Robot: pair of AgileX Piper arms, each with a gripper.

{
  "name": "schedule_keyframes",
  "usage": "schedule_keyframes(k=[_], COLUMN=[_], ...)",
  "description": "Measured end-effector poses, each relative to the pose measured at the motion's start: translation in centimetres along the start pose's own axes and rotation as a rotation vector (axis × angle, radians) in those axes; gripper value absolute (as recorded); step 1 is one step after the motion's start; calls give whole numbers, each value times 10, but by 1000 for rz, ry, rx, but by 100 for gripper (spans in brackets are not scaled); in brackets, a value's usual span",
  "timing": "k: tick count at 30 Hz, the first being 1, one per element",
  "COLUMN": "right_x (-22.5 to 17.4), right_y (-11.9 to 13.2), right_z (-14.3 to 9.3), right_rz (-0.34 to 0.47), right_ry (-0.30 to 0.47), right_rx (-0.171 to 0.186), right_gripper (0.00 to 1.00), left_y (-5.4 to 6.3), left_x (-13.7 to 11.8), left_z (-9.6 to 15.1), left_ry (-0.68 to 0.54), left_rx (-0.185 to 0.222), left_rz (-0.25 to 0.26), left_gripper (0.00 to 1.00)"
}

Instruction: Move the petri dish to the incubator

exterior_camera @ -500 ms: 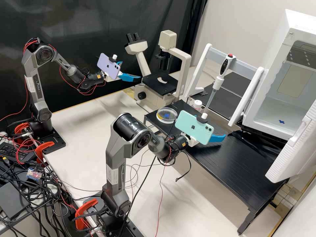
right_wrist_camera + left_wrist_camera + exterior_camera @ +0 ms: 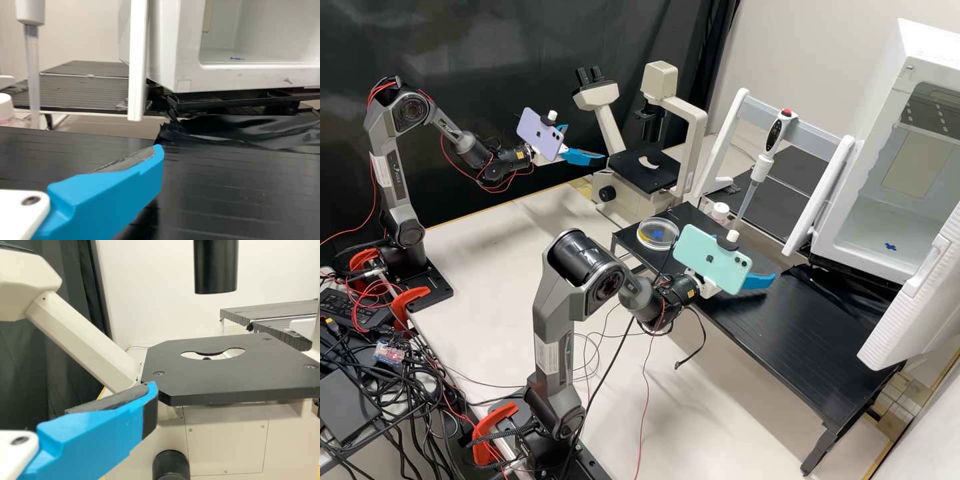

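The petri dish (image 2: pixel 647 236), a clear round dish with yellowish contents and a blue mark, lies on the black rack near its left end. At the right stands the incubator (image 2: pixel 833 233) with its door open, its chamber also in the right wrist view (image 2: pixel 260 77). My left gripper (image 2: pixel 585 142) is open and holds nothing, left of the microscope; one finger shows in the left wrist view (image 2: pixel 150 395). Over the rack, right of the dish, my right gripper (image 2: pixel 760 280) is open, partly behind its phone; its finger and bare pad show in the right wrist view (image 2: pixel 156 155).
The microscope (image 2: pixel 647 170) stands behind the rack's left end. A pipette (image 2: pixel 770 143) hangs on a white stand beside a small white-capped bottle (image 2: pixel 720 212). The open incubator door (image 2: pixel 913 307) juts forward over the rack (image 2: pixel 800 333). Cables trail by the right arm.
My right gripper has shifted very slightly to the left in the high view. The left arm and the petri dish have kept still.
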State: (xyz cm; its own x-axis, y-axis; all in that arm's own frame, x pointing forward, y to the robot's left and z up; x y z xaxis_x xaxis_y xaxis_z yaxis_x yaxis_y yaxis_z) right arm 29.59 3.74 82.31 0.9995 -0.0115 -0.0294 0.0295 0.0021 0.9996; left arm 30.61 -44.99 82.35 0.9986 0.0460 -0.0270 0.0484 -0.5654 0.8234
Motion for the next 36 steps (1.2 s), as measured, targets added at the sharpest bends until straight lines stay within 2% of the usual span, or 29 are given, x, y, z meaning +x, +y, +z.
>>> schedule_keyframes(k=[6, 8, 12, 15, 17, 21, 24, 36], right_x=[-23, -34, -50, -62, -66, -74, -74, -65], right_y=[-5, -10, -22, -33, -39, -56, -64, -85], right_z=[-14, -22, -40, -54, -60, -68, -69, -56], right_rz=[-27, -55, -83, -117, -127, -174, -198, -279], right_ry=[59, 109, 208, 288, 314, 353, 355, 294], right_rx=[32, 13, 9, -28, -34, -80, -99, -111], right_gripper=[100, 100, 100, 100, 100, 100, 100, 100], left_y=[0, 0, 0, 0, 0, 0, 0, 0], left_x=[0, 0, 0, 0, 0, 0, 0, 0], left_z=[0, 0, 0, 0, 0, 0, 0, 0], left_ry=[0, 0, 0, 0, 0, 0, 0, 0], left_rx=[0, 0, 0, 0, 0, 0, 0, 0], left_rz=[0, 0, 0, 0, 0, 0, 0, 0], left_gripper=[100, 100, 100, 100, 100, 100, 100, 100])
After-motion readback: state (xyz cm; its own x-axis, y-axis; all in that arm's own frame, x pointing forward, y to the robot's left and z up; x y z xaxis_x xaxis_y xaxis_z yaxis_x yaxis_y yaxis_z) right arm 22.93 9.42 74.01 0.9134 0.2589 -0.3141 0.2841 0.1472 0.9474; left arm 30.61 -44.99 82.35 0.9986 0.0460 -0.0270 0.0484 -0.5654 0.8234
